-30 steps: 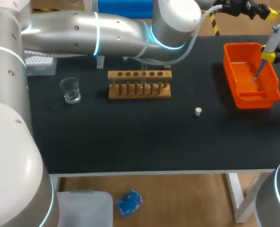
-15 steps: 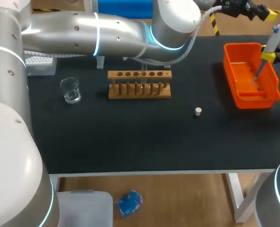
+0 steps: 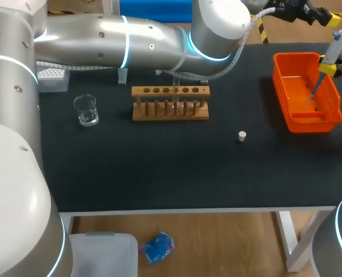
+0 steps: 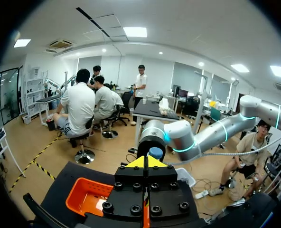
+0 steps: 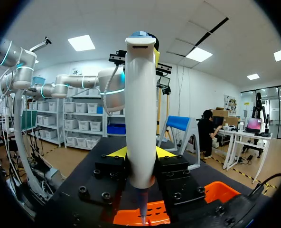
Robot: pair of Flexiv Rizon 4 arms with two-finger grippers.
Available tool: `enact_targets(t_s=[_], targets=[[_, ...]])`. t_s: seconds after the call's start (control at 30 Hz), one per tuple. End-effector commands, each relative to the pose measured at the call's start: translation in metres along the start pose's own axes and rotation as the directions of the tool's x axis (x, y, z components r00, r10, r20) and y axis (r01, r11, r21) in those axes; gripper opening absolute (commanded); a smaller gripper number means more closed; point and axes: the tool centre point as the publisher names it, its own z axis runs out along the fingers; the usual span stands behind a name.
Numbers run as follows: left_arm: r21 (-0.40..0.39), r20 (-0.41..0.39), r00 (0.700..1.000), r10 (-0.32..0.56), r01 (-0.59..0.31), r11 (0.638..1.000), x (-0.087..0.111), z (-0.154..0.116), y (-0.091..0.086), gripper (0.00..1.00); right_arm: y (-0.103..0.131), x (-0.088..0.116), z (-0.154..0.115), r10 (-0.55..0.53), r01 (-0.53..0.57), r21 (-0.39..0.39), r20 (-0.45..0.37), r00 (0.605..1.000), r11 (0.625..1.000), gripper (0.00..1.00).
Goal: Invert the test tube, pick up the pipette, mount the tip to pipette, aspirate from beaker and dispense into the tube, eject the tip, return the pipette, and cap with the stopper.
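My right gripper [image 3: 334, 68] [image 5: 140, 153] is shut on the white pipette [image 3: 336, 47] [image 5: 140, 109], held upright at the table's right edge. Its thin tip [image 3: 314, 89] points down into the orange bin [image 3: 307, 118] [image 5: 165, 212]. My left arm reaches across the back of the table; its gripper [image 3: 324, 16] [image 4: 146, 162] is shut on nothing, beyond the orange bin [image 4: 86, 195] and apart from the pipette. A clear test tube [image 3: 175, 95] stands in the wooden rack [image 3: 170, 109]. The glass beaker [image 3: 87, 109] is left of the rack. The small white stopper [image 3: 242, 136] lies right of it.
A clear tip box [image 3: 51, 79] sits at the back left, partly under my left arm. The front half of the black table [image 3: 159, 173] holds nothing but the stopper.
My left arm has shifted slightly to the right along the back of the table. The right gripper, the pipette and the things on the table have not moved.
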Motion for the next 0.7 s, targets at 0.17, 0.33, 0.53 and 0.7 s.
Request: enact_targets(t_s=[0.17, 0.33, 0.53, 0.7], targets=[[0.018, 0.004, 1.000, -0.014, 0.014, 1.000, -0.0019, 0.0012, 0.0089, 0.00, -0.0002, -0.0010, -0.0008, -0.001, 0.001, 0.000, -0.003, 1.000, 1.000, 0.00], [0.015, 0.003, 1.000, -0.024, 0.024, 1.000, -0.0030, 0.0015, 0.0118, 0.00, -0.0002, -0.0010, -0.0008, -0.001, 0.001, 0.000, -0.003, 1.000, 1.000, 0.00], [0.014, -0.003, 1.000, -0.028, 0.028, 1.000, -0.0036, 0.0027, 0.0124, 0.00, -0.0002, -0.0010, -0.0008, -0.001, 0.001, 0.000, -0.003, 1.000, 1.000, 0.00], [0.026, -0.008, 1.000, -0.014, 0.014, 1.000, -0.0029, 0.0046, 0.0109, 0.00, -0.0002, -0.0010, -0.0008, -0.001, 0.001, 0.000, -0.003, 1.000, 1.000, 0.00]])
